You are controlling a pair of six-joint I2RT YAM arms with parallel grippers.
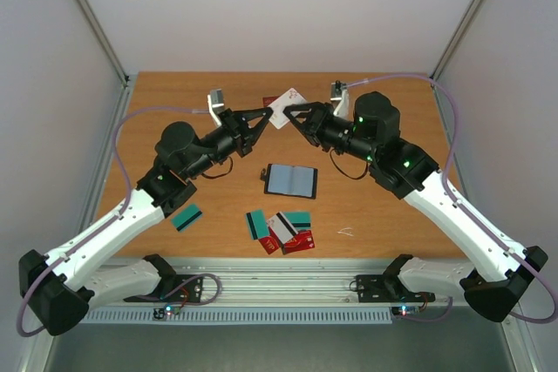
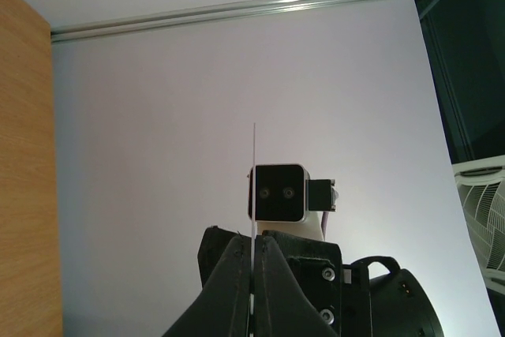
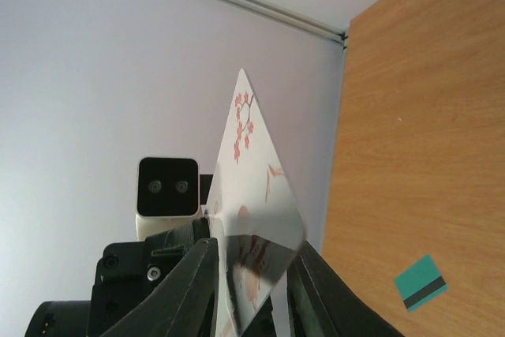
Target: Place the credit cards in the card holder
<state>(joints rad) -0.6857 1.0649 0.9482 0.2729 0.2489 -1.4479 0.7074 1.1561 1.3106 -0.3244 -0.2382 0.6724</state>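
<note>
Fingers (image 2: 235,270) of the left gripper (image 2: 252,241) pinch a white red-flowered plastic card (image 3: 254,183), the right gripper (image 3: 254,247) spread around it, with a black folding card holder (image 1: 290,179) open nearby.

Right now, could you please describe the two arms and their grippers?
The left arm and right arm have white long links and black rounded joints. The left gripper and right gripper are black with tapered fingers. A lilac cable loops along each arm; green lights glow on the right one.
</note>
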